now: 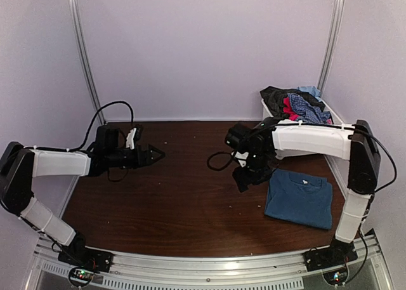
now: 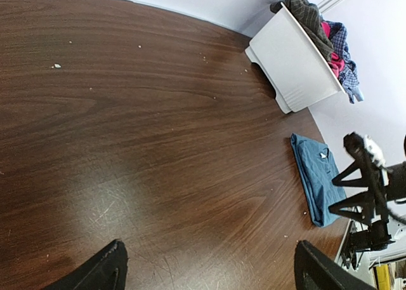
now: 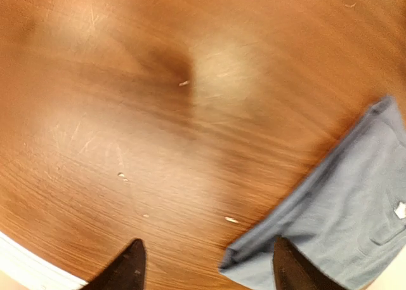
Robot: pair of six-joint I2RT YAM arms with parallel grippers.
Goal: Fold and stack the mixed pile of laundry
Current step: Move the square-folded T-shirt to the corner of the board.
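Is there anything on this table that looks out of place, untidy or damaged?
Nothing looks damaged. The clothes heaped in the white bin hang over its rim at the far right corner, and small pale specks lie scattered on the table. The folded blue T-shirt lies flat.

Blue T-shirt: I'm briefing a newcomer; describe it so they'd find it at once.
On the brown table, look right, nearer than the white bin. The T-shirt lies there flat and folded, plain blue; the other clothes are heaped in the bin.

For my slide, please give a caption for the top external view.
Folded blue T-shirt lies beside the right gripper; other clothes fill the white bin.
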